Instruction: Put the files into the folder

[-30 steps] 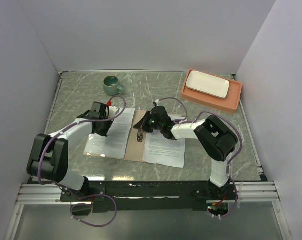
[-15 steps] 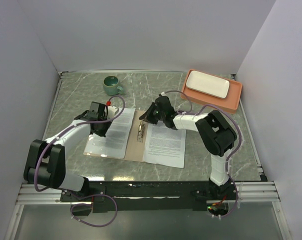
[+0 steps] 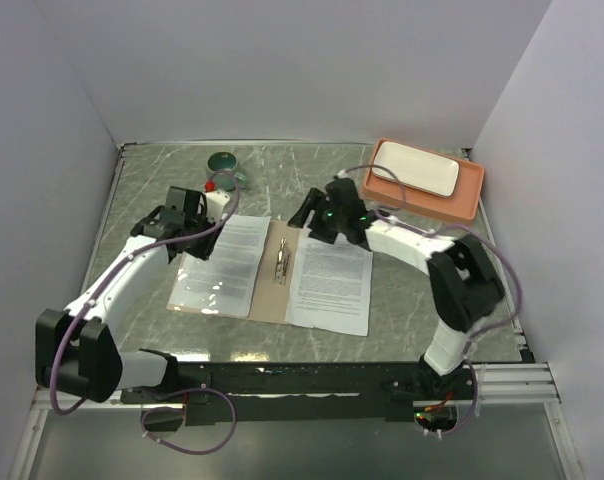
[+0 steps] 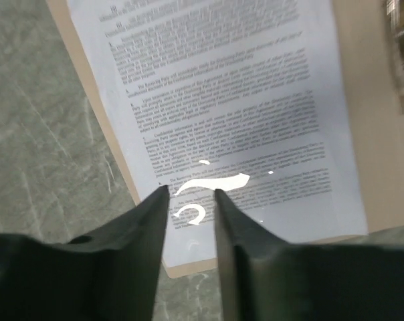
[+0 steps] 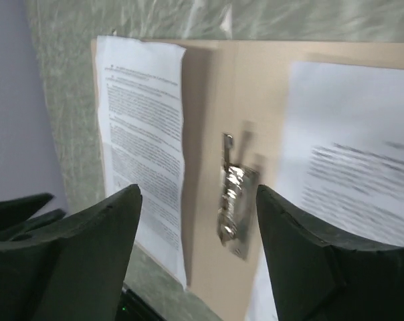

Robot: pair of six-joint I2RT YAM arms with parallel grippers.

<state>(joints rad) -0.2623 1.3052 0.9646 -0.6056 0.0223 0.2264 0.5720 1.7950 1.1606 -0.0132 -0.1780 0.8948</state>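
Observation:
The tan folder [image 3: 271,297] lies open and flat on the marbled table, its metal clip [image 3: 281,262] at the centre fold. One of the files [image 3: 223,266] rests on the left half, another sheet [image 3: 330,286] on the right half. My left gripper [image 3: 196,240] hovers over the left sheet's far left edge; in the left wrist view its fingers [image 4: 190,194] stand a little apart, empty, above the printed file [image 4: 222,100]. My right gripper [image 3: 314,216] hangs over the folder's far edge, open wide [image 5: 198,194], with the clip [image 5: 232,200] visible below between its fingers.
An orange tray [image 3: 466,205] holding a white plate [image 3: 415,168] stands at the back right. A teal mug [image 3: 222,160] sits at the back left, partly behind the left arm. White walls close the table on three sides.
Both grippers have opened and pulled back. The right one rose off the clip toward the far right; the left one lifted off the left sheet and rose almost straight up.

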